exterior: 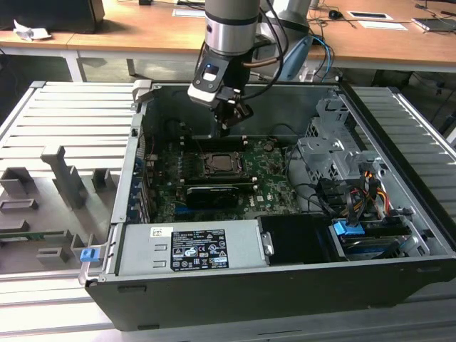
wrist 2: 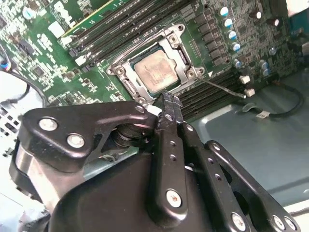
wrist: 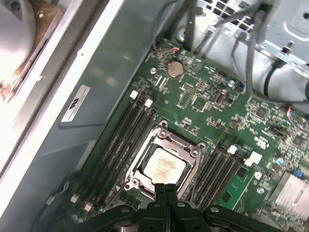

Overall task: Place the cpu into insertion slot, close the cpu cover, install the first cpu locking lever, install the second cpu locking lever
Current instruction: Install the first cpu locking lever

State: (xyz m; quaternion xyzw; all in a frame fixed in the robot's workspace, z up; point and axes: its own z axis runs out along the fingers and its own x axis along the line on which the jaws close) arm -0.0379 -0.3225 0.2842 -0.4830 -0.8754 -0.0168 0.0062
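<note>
Gripper (exterior: 225, 128) closed on nothing, hovering just above the slot (exterior: 208, 167) mid-board. Cpu (wrist 2: 157, 72) sits in the slot, and the cover (wrist 2: 187, 72) looks down over it. One thin lever (wrist 2: 224, 90) sticks out loose, so both levers probably not yet done.

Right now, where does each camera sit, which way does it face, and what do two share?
Exterior view: off the arm, raised, looking down into the open case; arm and pincer show.
First wrist view: on the arm, facing the cpu in the insertion slot; shut pincer tips show.
Second wrist view: same aim; pincer linkage shows.
Both wrist views share the cpu.
</note>
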